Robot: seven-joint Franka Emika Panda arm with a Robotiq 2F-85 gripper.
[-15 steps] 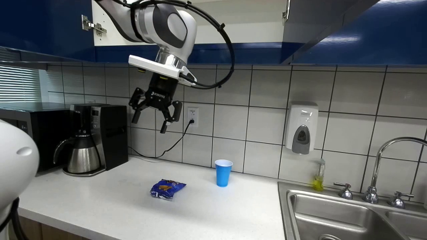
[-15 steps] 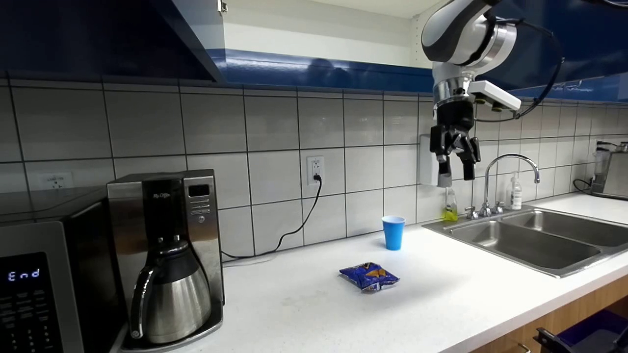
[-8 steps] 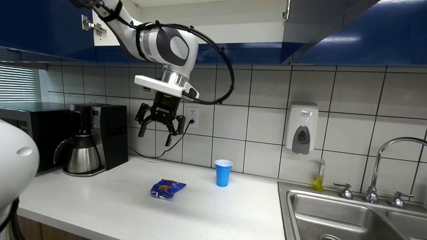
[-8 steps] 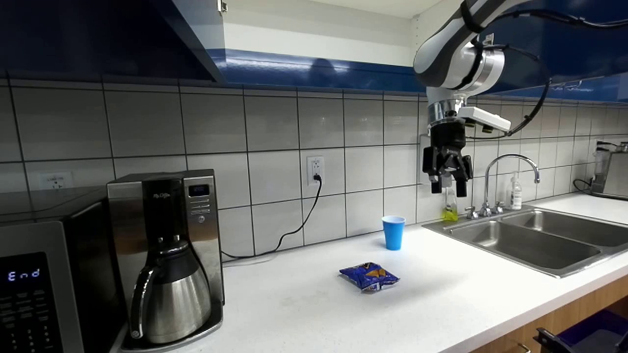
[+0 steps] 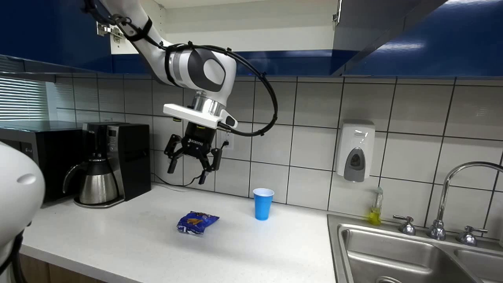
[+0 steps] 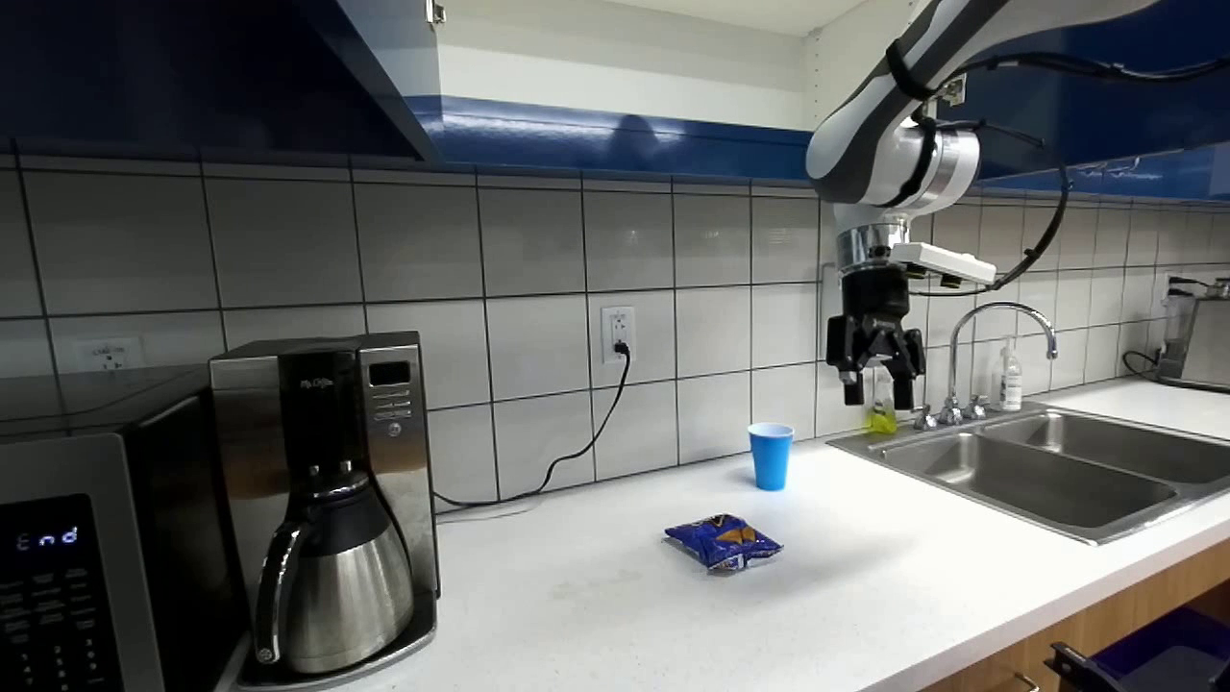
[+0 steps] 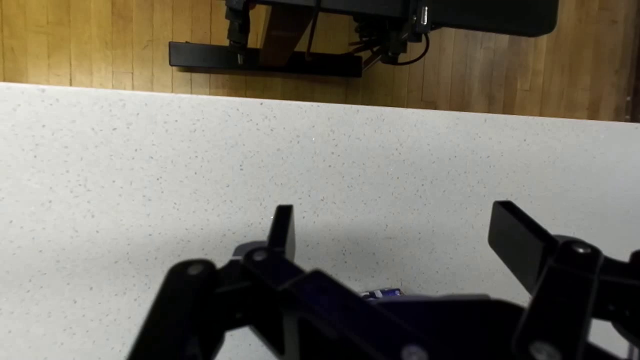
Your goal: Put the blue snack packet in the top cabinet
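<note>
The blue snack packet [image 5: 196, 223] is just sitting on the white counter [image 5: 118, 247], low in the frame and left of centre in an exterior view, all crinkly, with an orange bit of print facing up. The light-blue cup [image 5: 263, 206] stands upright, a bit higher and to the right of it in both exterior views, near but not touching. The gripper [image 5: 187, 176] hangs in the air left of the middle of that same frame, pointing down at a slight tilt, jaws spread wide, with a clear gap between it and the packet. Wrist view says the same: the two fingers [image 7: 283, 232] sit far apart in the lower half, speckled counter showing between them, and a thin strip of packet foil pokes out near the bottom middle, the gripper blocking what's below it. The top cabinet [image 5: 251, 29] is up at the top of the frame in both exterior views, standing open with its pale inside showing. Over on the left of an exterior view you've got the coffee maker [image 6: 322, 432] and the microwave [image 6: 115, 538], display reading End, and the sink [image 6: 1143, 515] is off to the right.
</note>
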